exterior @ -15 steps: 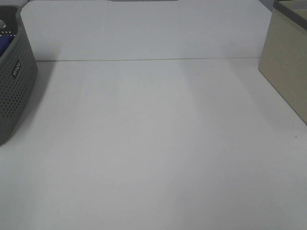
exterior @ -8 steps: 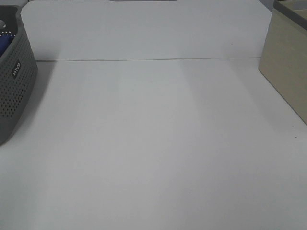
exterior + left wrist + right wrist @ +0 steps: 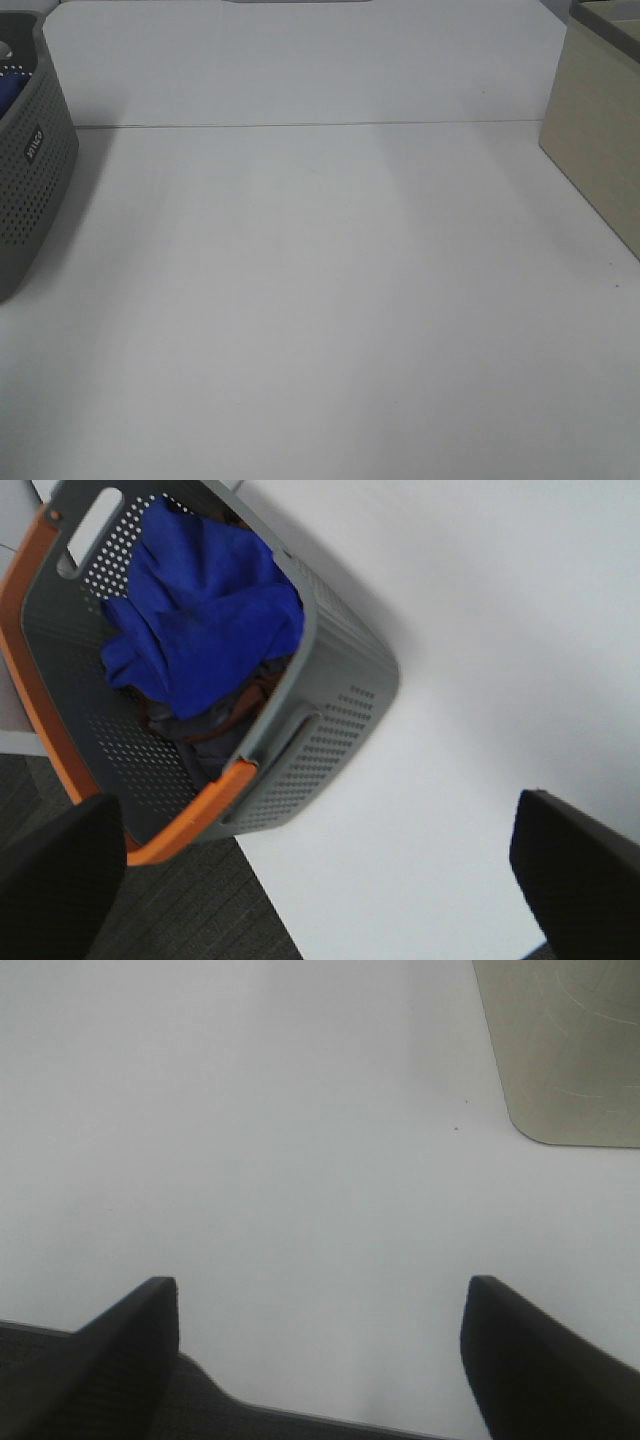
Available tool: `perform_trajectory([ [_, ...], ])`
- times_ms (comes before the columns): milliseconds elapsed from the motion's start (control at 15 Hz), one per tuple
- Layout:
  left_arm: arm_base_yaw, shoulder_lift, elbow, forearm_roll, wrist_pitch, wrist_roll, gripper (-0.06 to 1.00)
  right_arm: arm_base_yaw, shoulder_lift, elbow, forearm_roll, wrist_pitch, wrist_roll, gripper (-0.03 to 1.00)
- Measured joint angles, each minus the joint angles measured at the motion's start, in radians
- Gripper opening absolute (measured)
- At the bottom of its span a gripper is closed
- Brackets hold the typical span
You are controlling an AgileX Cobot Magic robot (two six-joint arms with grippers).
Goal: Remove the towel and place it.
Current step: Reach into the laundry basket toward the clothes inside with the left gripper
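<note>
The towel (image 3: pixel 200 610) is seen crumpled inside the basket (image 3: pixel 345 695), on top of darker brown and grey cloth (image 3: pixel 245 700). The basket is grey and perforated, with an orange rim. In the high view it is cut off by the frame at 9 o'clock, standing on the white table (image 3: pixel 320 300), and only a sliver of blue is shown over its rim there. A beige box (image 3: pixel 600 140) is placed at 2 o'clock, well apart from the basket.

The left gripper (image 3: pixel 320 870) is held above the table beside the basket. Its 2 fingers (image 3: pixel 60 875) are spread wide and nothing is caught between them. The towel is not touched by it.

The right gripper (image 3: pixel 320 1350) is held above bare table near the box. Its 2 fingers (image 3: pixel 135 1345) are also spread apart and nothing is pinched.

Dark floor (image 3: pixel 150 910) is seen past the table's edge, next to the basket.
</note>
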State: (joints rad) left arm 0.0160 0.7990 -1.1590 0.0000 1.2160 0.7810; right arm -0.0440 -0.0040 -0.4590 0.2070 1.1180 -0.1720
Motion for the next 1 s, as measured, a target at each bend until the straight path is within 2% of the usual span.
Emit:
perform_trajectory([
  [133, 0.0, 0.123, -0.117, 0.0, 0.0, 0.027, 0.99, 0.0, 0.0, 0.0, 0.0, 0.0, 0.0, 0.76],
  [333, 0.0, 0.354, -0.309, 0.007, 0.0, 0.119, 0.99, 0.0, 0.0, 0.0, 0.0, 0.0, 0.0, 0.76],
  [533, 0.011, 0.585, -0.463, 0.095, 0.0, 0.159, 0.99, 0.0, 0.0, 0.0, 0.0, 0.0, 0.0, 0.76],
  [667, 0.051, 0.725, -0.558, 0.11, -0.002, 0.194, 0.99, 0.0, 0.0, 0.0, 0.0, 0.0, 0.0, 0.76],
  [733, 0.083, 0.821, -0.607, 0.113, -0.002, 0.247, 0.99, 0.0, 0.0, 0.0, 0.0, 0.0, 0.0, 0.76],
  [867, 0.141, 0.929, -0.637, 0.117, -0.011, 0.344, 0.99, 0.0, 0.0, 0.0, 0.0, 0.0, 0.0, 0.76],
  [1000, 0.184, 1.025, -0.637, 0.121, -0.081, 0.428, 0.99, 0.0, 0.0, 0.0, 0.0, 0.0, 0.0, 0.76],
])
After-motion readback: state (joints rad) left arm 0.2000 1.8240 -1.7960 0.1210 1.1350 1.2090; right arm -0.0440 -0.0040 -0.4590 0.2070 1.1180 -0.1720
